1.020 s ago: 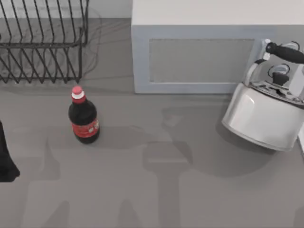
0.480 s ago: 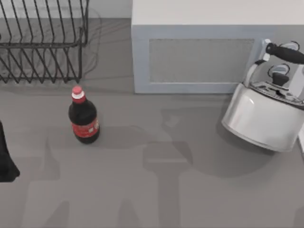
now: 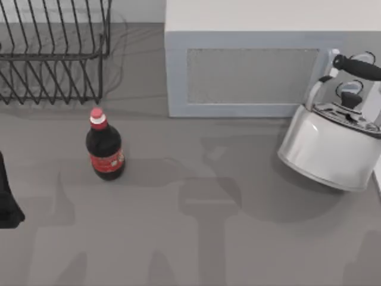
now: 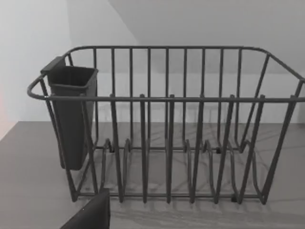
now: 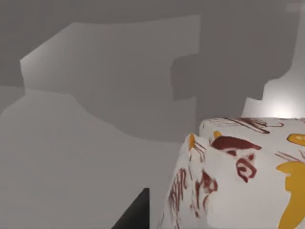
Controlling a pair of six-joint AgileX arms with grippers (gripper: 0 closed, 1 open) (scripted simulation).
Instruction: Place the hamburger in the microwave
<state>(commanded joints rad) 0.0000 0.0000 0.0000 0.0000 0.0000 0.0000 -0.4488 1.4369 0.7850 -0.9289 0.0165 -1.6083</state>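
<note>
the left gripper (image 3: pixel 7 205) waits at the table's (image 3: pixel 196 238) left edge, grip unclear; the microwave (image 3: pixel 247 74) door is closed, white printed box (image 5: pixel 243 176) outside.

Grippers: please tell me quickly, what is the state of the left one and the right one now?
Left gripper: dark part visible facing the wire rack; state cannot be told.
Right gripper: beside a white printed box; state cannot be told.

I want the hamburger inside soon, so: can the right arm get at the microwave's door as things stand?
Probably not easily: the silver kettle stands against the right end of the microwave, on the right arm's side, and the door looks shut. The hamburger box sits by the right wrist camera.
</note>
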